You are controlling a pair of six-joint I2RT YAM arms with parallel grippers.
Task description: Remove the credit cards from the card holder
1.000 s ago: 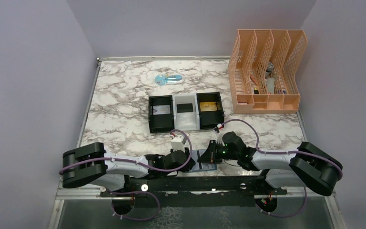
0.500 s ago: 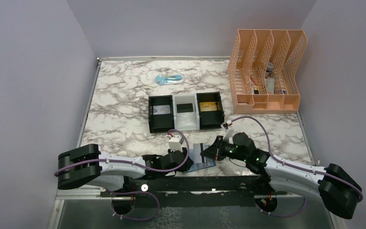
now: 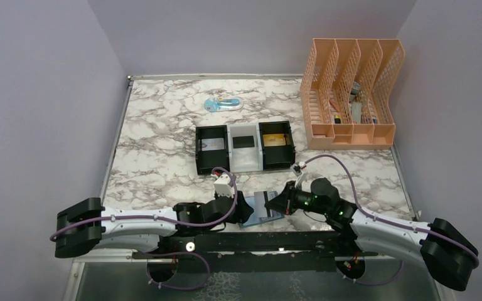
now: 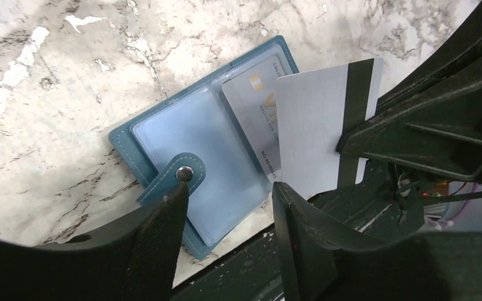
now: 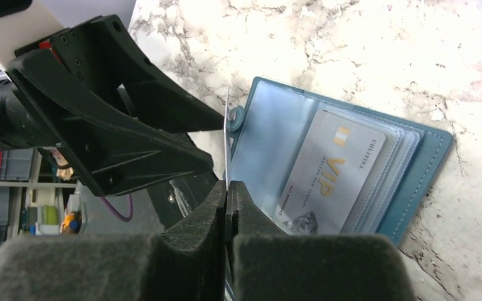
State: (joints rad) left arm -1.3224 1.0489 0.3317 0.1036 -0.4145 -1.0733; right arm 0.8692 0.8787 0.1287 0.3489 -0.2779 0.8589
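Our right gripper (image 5: 227,188) is clenched on a white card (image 4: 320,132), the pads pinching one edge so that the right wrist camera sees the card only as a thin line. The card is stiff, flat plastic, matt white with a black magnetic stripe down one side. It looks free of its pocket, though we cannot tell whether its near corner touches the sleeves.

Our left gripper (image 4: 230,188) is released. Its jaws stand apart over the near edge of the card holder (image 4: 124,139), with the snap tab (image 4: 176,179) just beside one finger. We judge it has let go of the holder and is moving up and away from it.

The card holder lies open and flat on the table (image 3: 157,125) at the near edge, between the two grippers. It has a teal leather-like cover with pale stitching, and glossy clear sleeves inside that are stacked like pages. A grey VIP card (image 5: 332,172) is tucked in one sleeve.

So we are mid-extraction: one card in hand, at least one left. Next we need to carry the white card away and set it down. The black-and-white tray (image 3: 245,168) farther out, which holds cards in its compartments, seems the likely place. Then we return for the VIP card, where the slick sleeve and thin edge will call for a precise pinch while the left gripper keeps the light holder from sliding.
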